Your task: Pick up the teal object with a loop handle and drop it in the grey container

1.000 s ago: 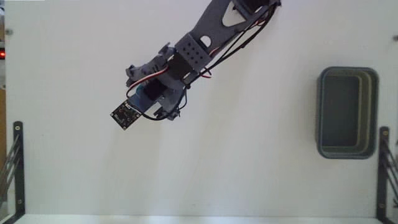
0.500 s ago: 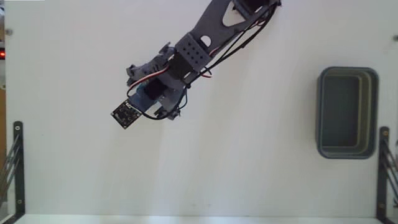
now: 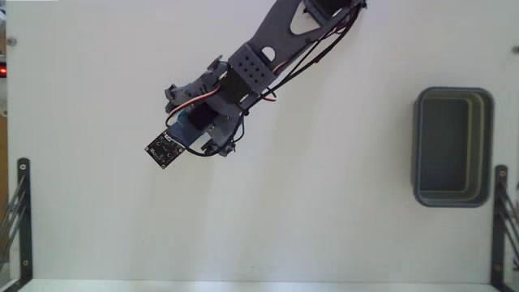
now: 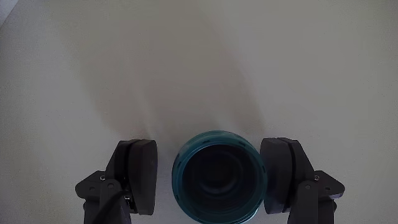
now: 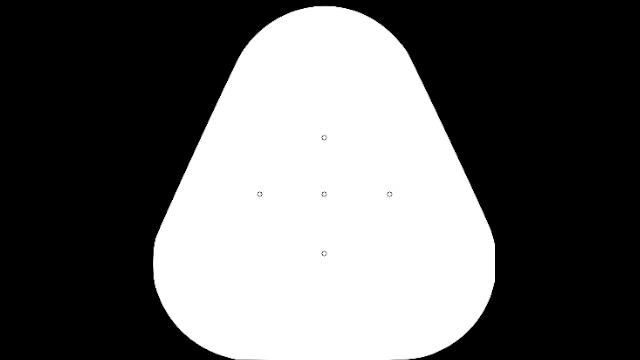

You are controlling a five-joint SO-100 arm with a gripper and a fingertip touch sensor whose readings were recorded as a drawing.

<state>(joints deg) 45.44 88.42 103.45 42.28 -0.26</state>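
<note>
The teal object (image 4: 219,177) fills the bottom middle of the wrist view: a round teal cup with a dark hollow, standing on the white table. Its loop handle is hidden. My gripper (image 4: 211,146) is open and straddles it. The right finger (image 4: 278,174) is at the cup's wall, and the left finger (image 4: 142,174) stands a small gap away. In the fixed view the arm covers the spot at upper left of centre, with only a teal patch (image 3: 193,122) showing under the wrist. The grey container (image 3: 418,146) lies far off at the right edge, nothing inside it.
Black metal brackets stand at the table's lower left (image 3: 22,215) and lower right (image 3: 500,219), the latter close below the container. The arm (image 3: 268,49) reaches in from the top. A wide stretch of white tabletop (image 3: 324,178) separates gripper and container.
</note>
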